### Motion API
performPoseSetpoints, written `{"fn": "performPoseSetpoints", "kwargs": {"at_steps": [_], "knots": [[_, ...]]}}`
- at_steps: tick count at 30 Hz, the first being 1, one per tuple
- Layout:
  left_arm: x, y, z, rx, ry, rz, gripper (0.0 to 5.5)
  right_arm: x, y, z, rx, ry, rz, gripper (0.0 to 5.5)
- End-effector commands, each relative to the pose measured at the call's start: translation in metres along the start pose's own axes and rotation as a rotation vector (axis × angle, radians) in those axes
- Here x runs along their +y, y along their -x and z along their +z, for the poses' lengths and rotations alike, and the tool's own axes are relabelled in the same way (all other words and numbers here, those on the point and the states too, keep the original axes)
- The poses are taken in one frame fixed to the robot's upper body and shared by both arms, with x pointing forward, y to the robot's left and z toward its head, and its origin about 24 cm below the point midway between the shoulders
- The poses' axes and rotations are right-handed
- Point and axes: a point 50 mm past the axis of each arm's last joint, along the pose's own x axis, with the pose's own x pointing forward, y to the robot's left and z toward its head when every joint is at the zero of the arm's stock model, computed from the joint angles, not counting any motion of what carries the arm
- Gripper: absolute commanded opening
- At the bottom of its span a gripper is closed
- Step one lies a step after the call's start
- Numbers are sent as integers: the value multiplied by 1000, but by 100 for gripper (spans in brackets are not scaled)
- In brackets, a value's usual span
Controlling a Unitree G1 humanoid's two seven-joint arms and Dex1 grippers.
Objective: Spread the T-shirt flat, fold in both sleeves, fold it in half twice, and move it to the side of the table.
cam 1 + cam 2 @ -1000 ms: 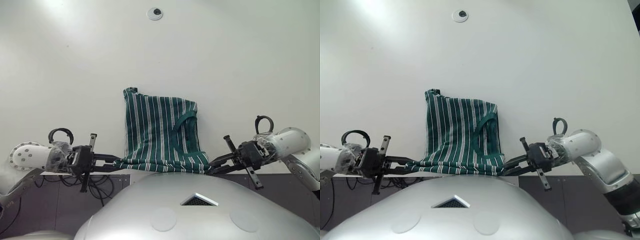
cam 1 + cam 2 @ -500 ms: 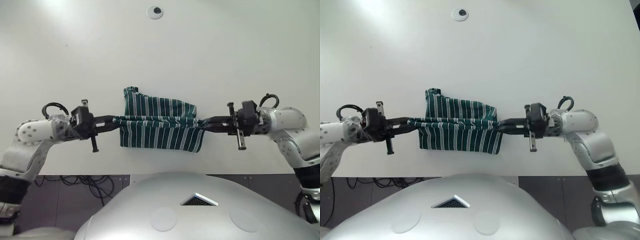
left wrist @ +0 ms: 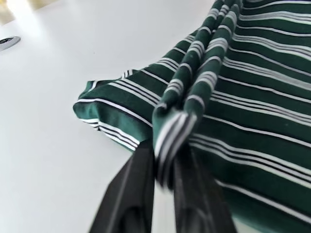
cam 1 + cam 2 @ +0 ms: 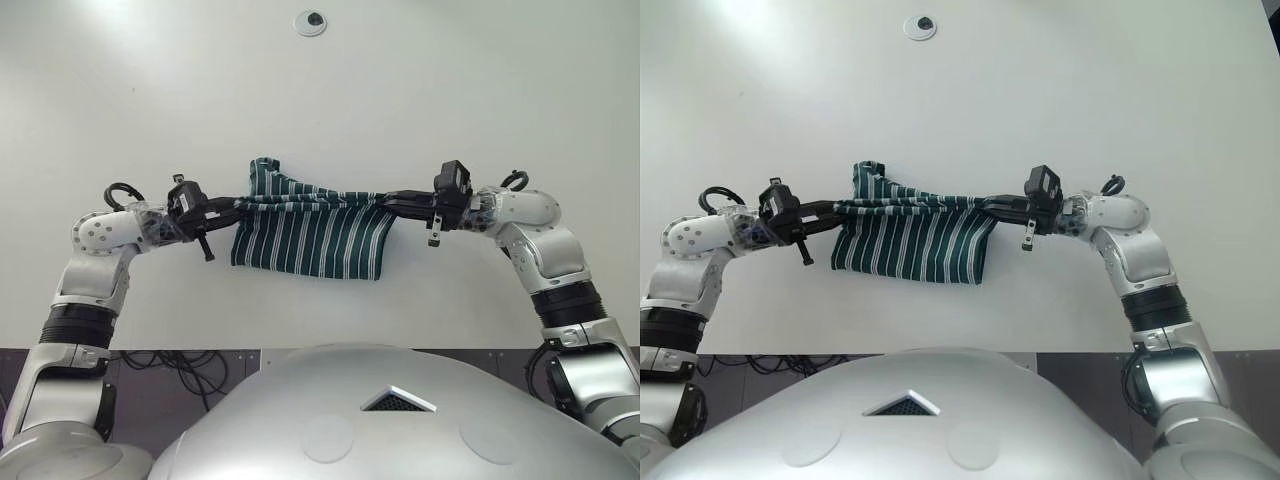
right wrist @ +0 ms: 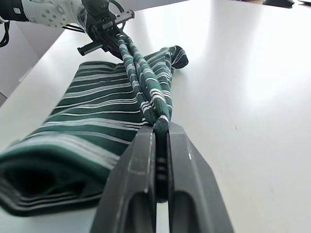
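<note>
The green T-shirt with white stripes lies folded on the white table, near its middle. Its near edge is lifted and stretched tight between both grippers, and the cloth below them hangs toward me. My left gripper is shut on the shirt's left corner. My right gripper is shut on the right corner. A bunched bit of cloth sticks out at the far left of the shirt. In the right wrist view, my left gripper holds the far end of the taut edge.
A small round fitting sits in the tabletop at the far middle. Cables hang below the table's front edge on the left. Bare tabletop lies on every side of the shirt.
Both grippers have carried the shirt's near edge away from me, over the shirt, from the table's front edge to near the shirt's far edge. The visible shirt is now about half as deep.
</note>
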Motion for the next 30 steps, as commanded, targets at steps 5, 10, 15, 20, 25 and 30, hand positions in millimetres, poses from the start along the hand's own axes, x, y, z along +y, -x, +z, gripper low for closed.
{"fn": "performPoseSetpoints", "kwargs": {"at_steps": [5, 10, 15, 20, 25, 30], "knots": [[22, -3, 29, -115, 155, 91, 185, -19, -3, 5, -47, -2, -162, 156], [17, -13, 10, 35, 167, 169, 248, -32, -9, 29, -143, 119, -348, 202], [43, -18, 27, -186, 172, 514, 248, 0, -33, 50, -275, 333, -318, 202], [46, -25, 65, -633, 88, 854, 248, 43, -74, 17, -119, 368, -196, 202], [38, -41, 67, -747, 31, 982, 248, 37, -81, -30, 152, 271, -338, 202], [29, -61, 43, -651, 4, 944, 248, -36, -15, -55, 207, 10, -821, 202]]}}
